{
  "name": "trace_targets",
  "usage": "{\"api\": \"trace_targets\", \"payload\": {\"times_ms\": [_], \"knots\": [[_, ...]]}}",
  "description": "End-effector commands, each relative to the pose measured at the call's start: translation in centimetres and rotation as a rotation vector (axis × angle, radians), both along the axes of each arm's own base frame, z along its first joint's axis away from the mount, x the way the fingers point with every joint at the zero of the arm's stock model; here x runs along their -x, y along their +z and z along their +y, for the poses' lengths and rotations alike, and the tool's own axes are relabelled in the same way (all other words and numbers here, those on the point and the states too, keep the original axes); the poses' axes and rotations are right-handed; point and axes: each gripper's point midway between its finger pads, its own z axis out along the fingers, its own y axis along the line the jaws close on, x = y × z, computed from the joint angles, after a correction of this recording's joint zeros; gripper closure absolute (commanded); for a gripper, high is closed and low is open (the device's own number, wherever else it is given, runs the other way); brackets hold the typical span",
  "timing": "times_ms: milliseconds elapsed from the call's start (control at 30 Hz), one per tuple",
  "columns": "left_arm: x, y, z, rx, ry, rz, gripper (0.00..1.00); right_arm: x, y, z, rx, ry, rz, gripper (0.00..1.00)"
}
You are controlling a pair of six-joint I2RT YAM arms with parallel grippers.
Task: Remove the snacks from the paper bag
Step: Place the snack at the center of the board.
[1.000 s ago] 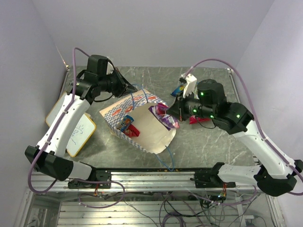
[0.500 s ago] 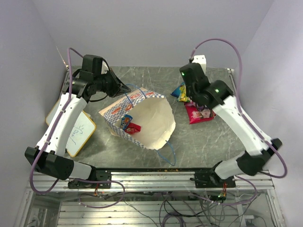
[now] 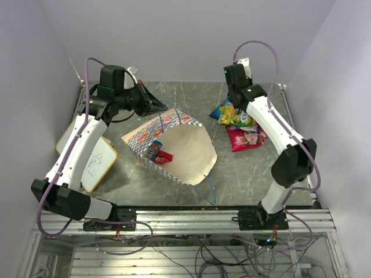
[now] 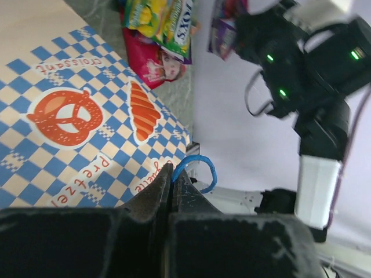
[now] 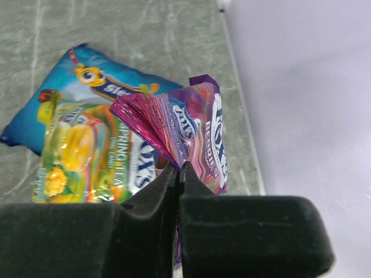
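Two packets (image 3: 159, 153), one red and one blue-orange, lie deep inside the paper bag (image 3: 191, 150); the bag rests on its side on the table (image 3: 255, 174) with its mouth turned toward the near right, so the cream interior is open to the overhead view.

Left gripper (image 4: 172, 174): jaws closed tight on the loop of the bag's blue cord handle (image 4: 200, 164); judged purpose, to hold the upper wall up and keep the mouth spread for access.

Right gripper (image 5: 178, 169): jaws pinched on the crimped end of a purple packet (image 5: 194, 130), which hangs from the fingertips; it hovers over the unloading pile at the far right of the table, well apart from the bag.

Pile contents: a yellow-green packet (image 5: 87, 150) overlapping a blue packet (image 5: 98, 78), with a pink-red packet (image 3: 243, 139) just beside them on the near side; grouping removed snacks away from the bag keeps its mouth unobstructed.

Step in hand, as judged: release of the purple packet onto the pile; the task appears past halfway, with the two packets in the bag not yet extracted.
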Motion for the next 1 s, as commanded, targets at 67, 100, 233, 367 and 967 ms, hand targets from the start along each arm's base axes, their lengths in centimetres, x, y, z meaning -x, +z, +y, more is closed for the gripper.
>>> {"api": "trace_targets", "payload": {"times_ms": [67, 100, 233, 367, 967], "knots": [[2.7, 1.1, -2.6, 0.072, -0.177, -0.042, 0.93, -3.6, -5.5, 2.6, -0.033, 0.052, 0.042, 1.00], [3.4, 0.8, -3.2, 0.066, -0.197, -0.037, 0.93, -3.7, -6.6, 2.7, -0.031, 0.049, 0.057, 1.00], [6.4, -0.4, -4.8, 0.036, -0.237, -0.012, 0.93, -3.5, -10.5, 3.1, -0.041, 0.043, 0.125, 1.00], [7.8, -2.1, -4.1, 0.000, -0.233, 0.011, 0.93, -2.5, -13.5, 4.1, -0.120, 0.068, 0.176, 0.84], [9.2, -4.5, -3.4, -0.078, -0.256, 0.009, 0.93, 0.6, -6.7, 6.6, -0.289, 0.261, 0.122, 0.13]]}}
